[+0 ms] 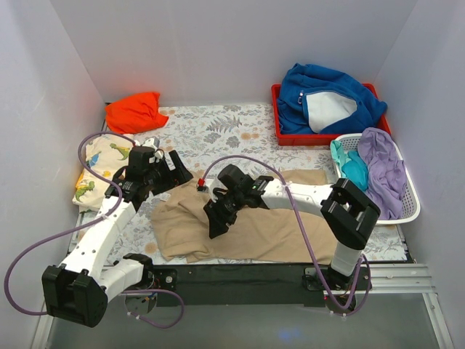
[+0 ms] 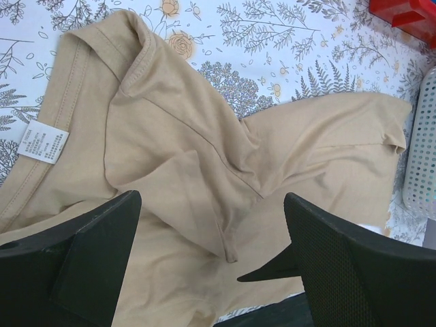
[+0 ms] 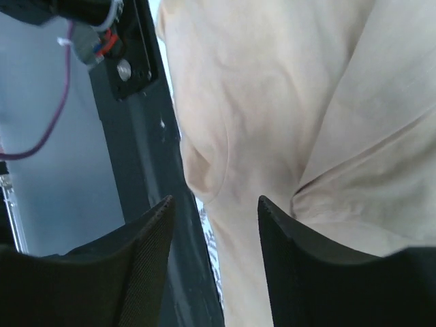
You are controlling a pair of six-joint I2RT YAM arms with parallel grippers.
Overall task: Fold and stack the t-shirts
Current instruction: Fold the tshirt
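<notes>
Top view, clock read on the surface (image 1: 218, 131), with 6 o'clock at the arm bases.

- The tan t-shirt (image 1: 254, 229) lies at 6 o'clock. It is spread but rumpled, and its near hem runs along the edge.
- The orange t-shirt (image 1: 133, 111) is bunched at 10 o'clock.
- The dinosaur-print t-shirt (image 1: 98, 171) lies folded at 9 o'clock.
- Only the second of those two is folded, and a stack has been started.
- A blue fleece (image 1: 327, 94) sits in a red tray (image 1: 280, 134) at 1 o'clock, and a white basket (image 1: 413, 212) of other cloth is at 3 o'clock. Neither is part of the job.

Left fingers (image 2: 88, 262): spread wide and holding nothing. They hang over the tan shirt's collar end. The neckband (image 2: 136, 71) is at 11 o'clock in that wrist view and the care label (image 2: 42, 144) at 9 o'clock.

Right fingers (image 3: 136, 272): parted about halfway and holding nothing. They hang above a soft bulge of hem beside the dark frame rail (image 3: 143, 170). From this view it cannot be told whether they touch the cloth.

Handling, as a judgement:
- The shirt looks like thin, limp and light jersey, and it creases wherever it lies.
- It is not fragile or slippery, but it will drag and bunch if pulled from one point.
- The ribbed neckband and the stitched hem are the firmest lines and the best places to pinch.
- A shoulder seam on one side and a hem corner on the other would let the two arms pull it taut together.
- A pinch that goes too deep could take both layers.
</notes>
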